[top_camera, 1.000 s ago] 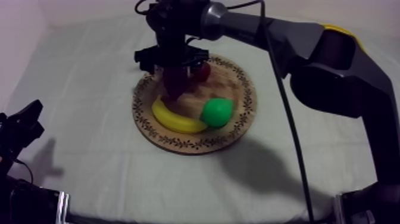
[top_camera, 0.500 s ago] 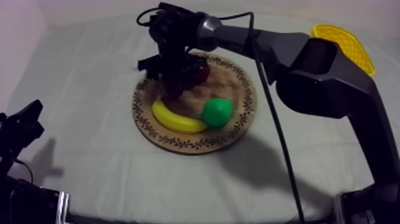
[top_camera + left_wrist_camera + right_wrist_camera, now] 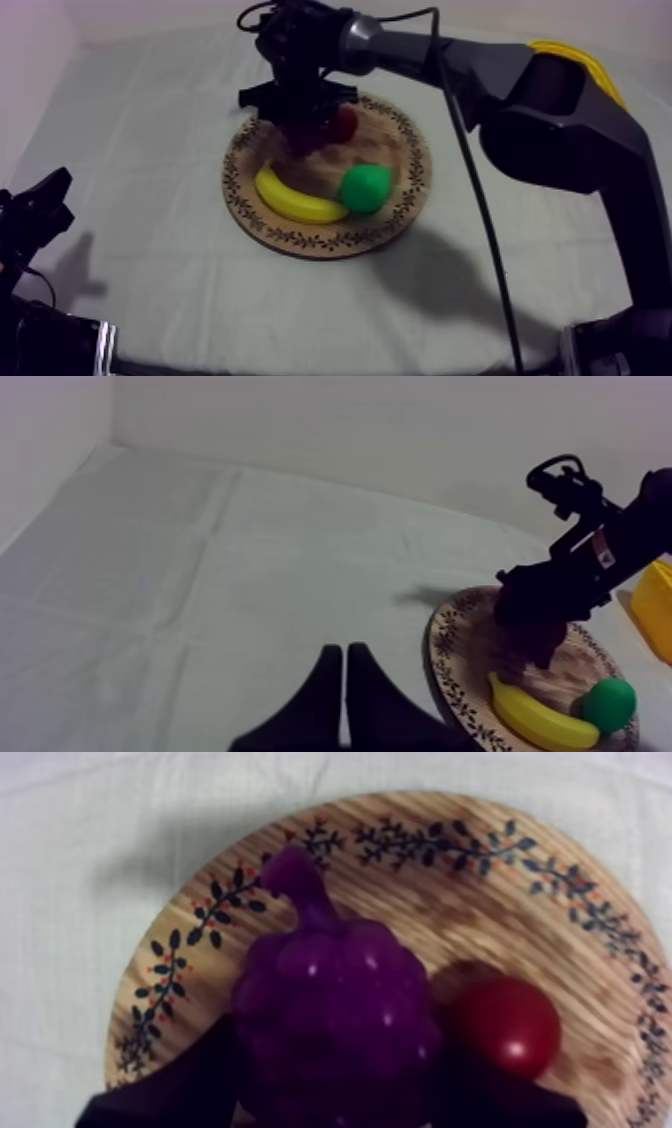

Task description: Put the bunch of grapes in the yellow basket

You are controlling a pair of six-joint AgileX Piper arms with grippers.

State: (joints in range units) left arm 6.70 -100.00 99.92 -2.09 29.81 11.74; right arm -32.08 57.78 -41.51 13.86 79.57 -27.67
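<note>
Grasp step: right gripper [image 3: 335, 1077] seemingly pinches the purple bunch of grapes [image 3: 335, 1012], round patterned wooden board [image 3: 560, 902] just beneath it. Next: lift straight, carry to yellow basket [image 3: 655, 611]; left gripper [image 3: 343, 676] pressed together.

The grapes [image 3: 335, 1012] are a glossy purple bunch whose short stem points toward the board's rim. The right gripper [image 3: 303, 128] clasps them over the board's far left part. I cannot tell whether they touch the wood. The board [image 3: 400, 205] is round, with a leaf-patterned rim, and lies flat on the surface [image 3: 150, 200]. The yellow basket [image 3: 585, 62] sits at the far right, partly hidden.
</note>
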